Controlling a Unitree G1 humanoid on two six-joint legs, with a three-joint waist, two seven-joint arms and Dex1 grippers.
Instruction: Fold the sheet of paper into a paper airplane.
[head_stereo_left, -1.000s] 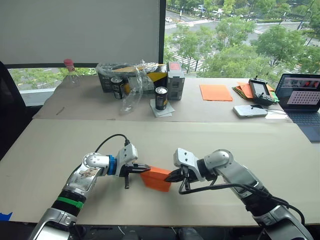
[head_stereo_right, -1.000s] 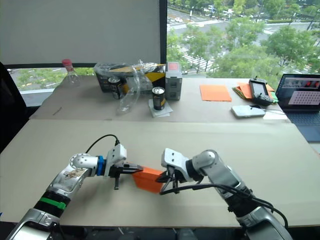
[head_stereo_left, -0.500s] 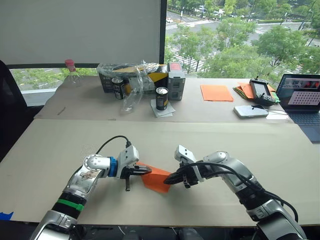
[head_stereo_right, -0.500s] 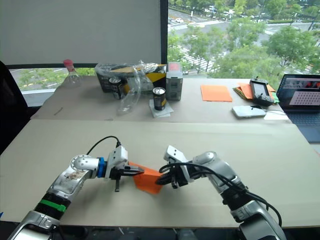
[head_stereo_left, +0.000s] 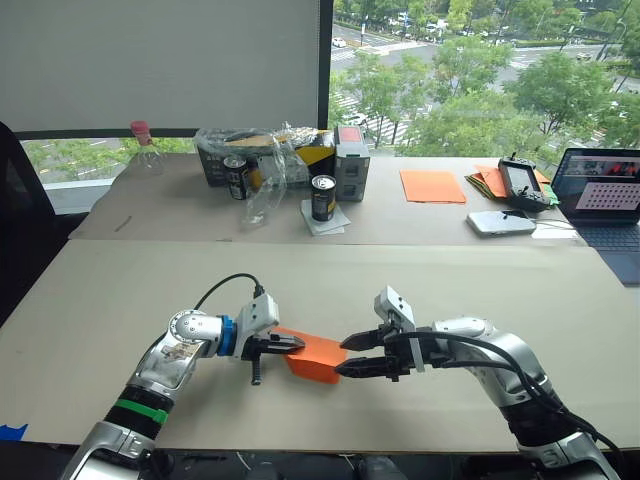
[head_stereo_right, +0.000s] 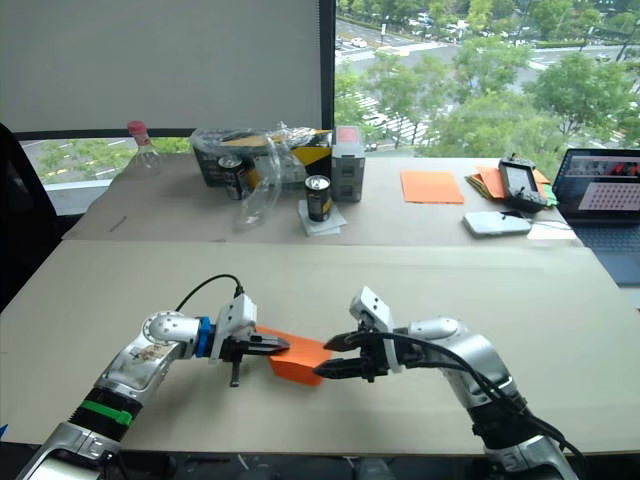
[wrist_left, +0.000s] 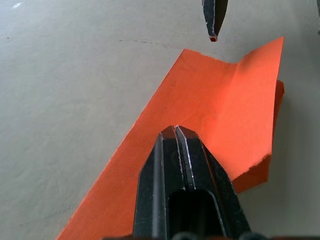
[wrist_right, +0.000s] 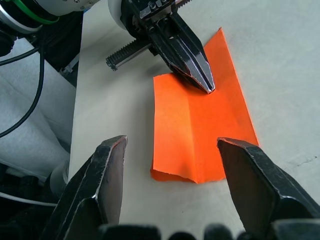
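Lying near the tabletop's (head_stereo_left: 120, 300) front edge, the paper (head_stereo_left: 313, 356) is thin and floppy; left gripper (head_stereo_left: 292, 343) fingers closed, pinning it; right gripper (head_stereo_left: 347, 357) fingers spread, empty. Best grip: the creased edge.

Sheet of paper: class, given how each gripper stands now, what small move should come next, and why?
Probably the right gripper should ease forward and close on the near folded edge of the sheet of paper. Its fingers are open and apart from the paper, while the left gripper, shut, presses its tip on the sheet, pinning it to the table.
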